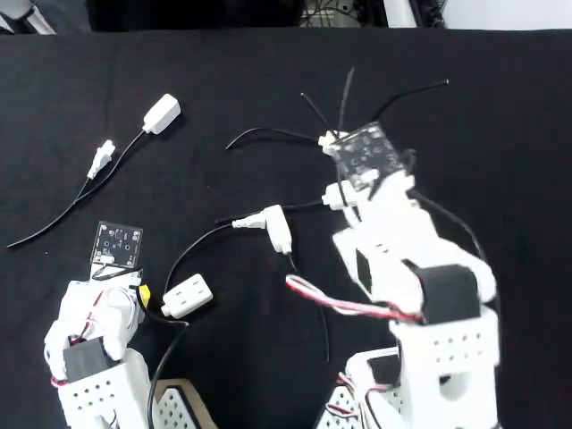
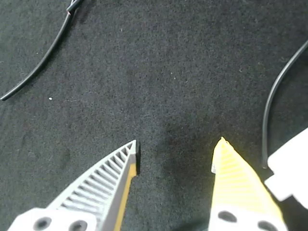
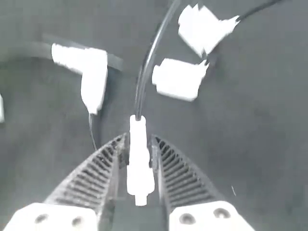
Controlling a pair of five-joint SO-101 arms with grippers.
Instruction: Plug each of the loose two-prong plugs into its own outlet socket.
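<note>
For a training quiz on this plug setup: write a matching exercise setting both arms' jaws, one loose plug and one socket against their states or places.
Things:
1. left jaws
2. right jaws
3. far-left plug
4. socket on a black cord

States or places:
A. shut on a white plug
B. lying right next to the yellow jaw
C. open above bare black cloth
D. loose and unplugged, farther up the table near another socket

Pairs: 1-C, 2-A, 3-D, 4-B
</note>
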